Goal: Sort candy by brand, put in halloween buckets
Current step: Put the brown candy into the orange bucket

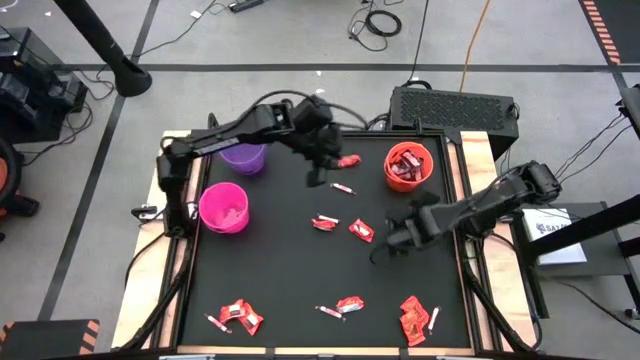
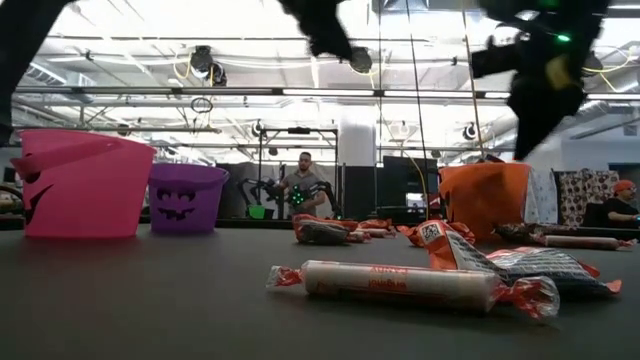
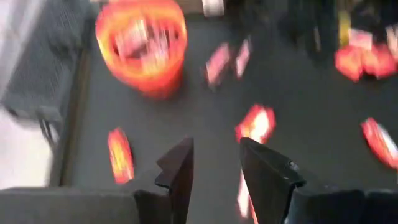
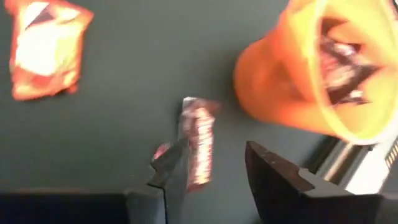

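The left hand (image 1: 322,170) hovers between the purple bucket (image 1: 243,157) and the orange bucket (image 1: 408,165), part open, empty; the right hand (image 1: 392,240) waits likewise below the orange bucket, amid candy (image 1: 361,230) scattered on the surface (image 1: 280,270)

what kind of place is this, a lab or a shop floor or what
Most likely a robotics lab or workshop in a big industrial hall. The low view shows a high ceiling with pipes and lights and a person at other gear; from above, cables trail over a taped concrete floor around the table.
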Robot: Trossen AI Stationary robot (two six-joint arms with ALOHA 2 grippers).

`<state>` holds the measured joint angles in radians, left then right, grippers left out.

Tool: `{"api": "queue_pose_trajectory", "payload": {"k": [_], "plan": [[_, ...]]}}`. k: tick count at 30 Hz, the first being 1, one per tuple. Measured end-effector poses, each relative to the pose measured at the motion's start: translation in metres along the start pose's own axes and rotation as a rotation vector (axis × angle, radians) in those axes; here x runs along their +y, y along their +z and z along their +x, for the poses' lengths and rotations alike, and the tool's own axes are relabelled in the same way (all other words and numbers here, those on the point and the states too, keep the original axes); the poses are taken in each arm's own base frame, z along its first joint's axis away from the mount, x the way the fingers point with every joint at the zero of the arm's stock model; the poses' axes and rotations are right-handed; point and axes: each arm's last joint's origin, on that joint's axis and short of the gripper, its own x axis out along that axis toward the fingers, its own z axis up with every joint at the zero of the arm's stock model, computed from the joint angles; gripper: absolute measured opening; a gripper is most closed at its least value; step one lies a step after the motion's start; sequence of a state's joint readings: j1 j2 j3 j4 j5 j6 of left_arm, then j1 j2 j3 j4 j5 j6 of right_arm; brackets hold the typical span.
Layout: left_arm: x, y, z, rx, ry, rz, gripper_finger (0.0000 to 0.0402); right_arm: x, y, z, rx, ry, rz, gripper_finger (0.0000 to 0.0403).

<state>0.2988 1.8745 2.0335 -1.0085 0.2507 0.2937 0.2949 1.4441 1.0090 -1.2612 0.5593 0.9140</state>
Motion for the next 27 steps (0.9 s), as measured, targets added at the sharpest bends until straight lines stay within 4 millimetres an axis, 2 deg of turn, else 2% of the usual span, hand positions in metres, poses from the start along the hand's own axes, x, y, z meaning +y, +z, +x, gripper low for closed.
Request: {"api": "queue_pose_trajectory", "payload": {"k": [4, 9, 16, 19, 22, 27], "plan": [[-0.012, -0.026, -0.006, 0.102, -0.032, -0.049, 0.0139, -0.018, 0.025, -0.007, 0.027, -0.01, 0.058, 0.0137], [-0.034, -0.075, 0.006, 0.151, -0.066, -0.111, 0.0138, -0.034, 0.038, -0.01, 0.097, -0.006, 0.112, 0.0126], [-0.086, -0.136, 0.011, 0.048, -0.07, -0.07, 0.0138, -0.028, 0.036, 0.0, 0.167, 0.091, 0.11, 0.0123], [-0.101, -0.152, 0.01, -0.065, -0.01, -0.053, 0.0138, -0.022, 0.029, 0.006, 0.21, 0.139, 0.09, 0.0123], [-0.114, -0.167, 0.017, -0.175, -0.008, -0.039, 0.0138, -0.017, 0.021, 0.014, 0.227, 0.147, 0.072, 0.0123], [-0.122, -0.186, 0.035, -0.291, -0.015, -0.024, 0.0138, -0.012, 0.013, 0.032, 0.217, 0.154, 0.048, 0.0123]]}}
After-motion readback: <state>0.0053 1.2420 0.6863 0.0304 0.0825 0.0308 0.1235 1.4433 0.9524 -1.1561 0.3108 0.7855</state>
